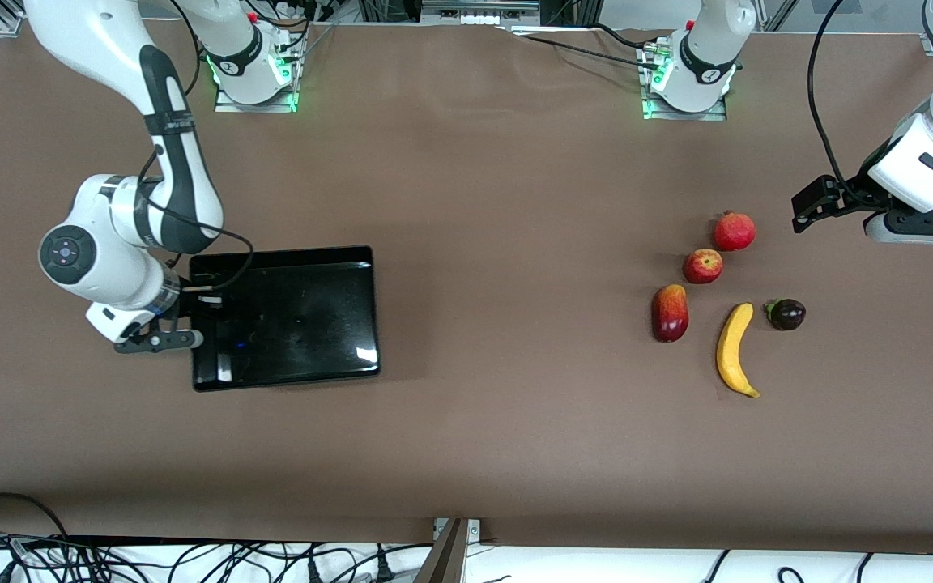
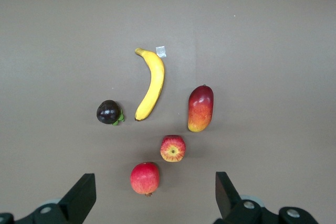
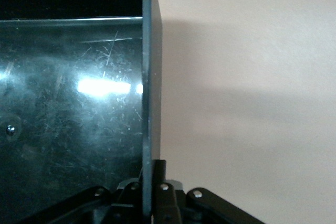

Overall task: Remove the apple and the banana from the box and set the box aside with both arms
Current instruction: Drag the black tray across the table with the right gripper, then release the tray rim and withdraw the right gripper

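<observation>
Black tray point(image 1: 296, 320) is held in the air toward the right arm's end of the table, long axis running along the table's length. Right gripper point(image 1: 195, 312) is clamped on the tray's short-end wall point(image 3: 147, 103), fingers either side of it. Banana point(image 1: 734, 348) lies toward the left arm's end, long axis running nearer-to-farther from the front camera, stem tip at the nearer end, slightly curved. Apple point(image 1: 702, 265) sits farther from the camera than the banana, between the pomegranate point(image 1: 734, 231) and mango point(image 1: 670, 312). Dark purple fruit point(image 1: 786, 314) beside the banana. Left gripper point(image 2: 155, 203) hovers over the fruits, fingers spread wide, holding nothing. Brown table point(image 1: 499, 202), cables along its nearer edge.
</observation>
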`<state>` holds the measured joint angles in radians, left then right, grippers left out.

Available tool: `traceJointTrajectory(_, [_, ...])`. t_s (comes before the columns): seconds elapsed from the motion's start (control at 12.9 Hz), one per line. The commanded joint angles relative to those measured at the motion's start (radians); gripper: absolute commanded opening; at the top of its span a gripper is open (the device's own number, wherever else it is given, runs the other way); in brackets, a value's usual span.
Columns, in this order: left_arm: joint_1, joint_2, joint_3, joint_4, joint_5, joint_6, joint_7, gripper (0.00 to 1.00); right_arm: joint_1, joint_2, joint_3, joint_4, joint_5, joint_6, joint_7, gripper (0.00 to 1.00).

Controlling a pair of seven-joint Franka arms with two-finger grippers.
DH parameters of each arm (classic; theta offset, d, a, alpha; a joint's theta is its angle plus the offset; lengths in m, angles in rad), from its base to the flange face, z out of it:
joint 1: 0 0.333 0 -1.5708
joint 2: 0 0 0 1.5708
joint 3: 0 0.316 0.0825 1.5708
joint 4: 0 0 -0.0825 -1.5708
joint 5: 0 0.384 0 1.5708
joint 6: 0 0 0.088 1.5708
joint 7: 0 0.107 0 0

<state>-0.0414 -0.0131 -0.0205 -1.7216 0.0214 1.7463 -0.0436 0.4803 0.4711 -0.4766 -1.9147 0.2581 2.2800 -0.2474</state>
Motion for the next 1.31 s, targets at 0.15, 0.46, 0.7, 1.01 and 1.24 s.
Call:
traceJointTrajectory(0.15, [-0.011, -0.004, 0.008, 0.007, -0.017, -0.013, 0.001, 1.0, -0.058, -0.006, 0.006, -0.131, 0.165, 0.133, -0.193, 0.0])
traceJointTrajectory(0.46, [-0.012, -0.004, 0.008, 0.007, -0.018, -0.013, 0.001, 1.0, -0.049, -0.023, 0.007, -0.089, 0.164, 0.113, -0.191, 0.77])
traceJointTrajectory(0.7, [-0.012, -0.004, 0.007, 0.007, -0.017, -0.013, -0.001, 1.0, -0.046, -0.068, 0.006, 0.011, 0.148, -0.037, -0.182, 1.0])
traceJointTrajectory(1.01, [-0.012, -0.004, 0.007, 0.007, -0.017, -0.013, -0.001, 1.0, -0.048, -0.068, -0.011, 0.262, 0.078, -0.264, -0.182, 1.0])
traceJointTrajectory(1.24, [-0.012, -0.004, -0.001, 0.007, -0.018, -0.013, -0.001, 1.0, -0.046, -0.092, -0.028, 0.382, 0.024, -0.433, -0.176, 1.0])
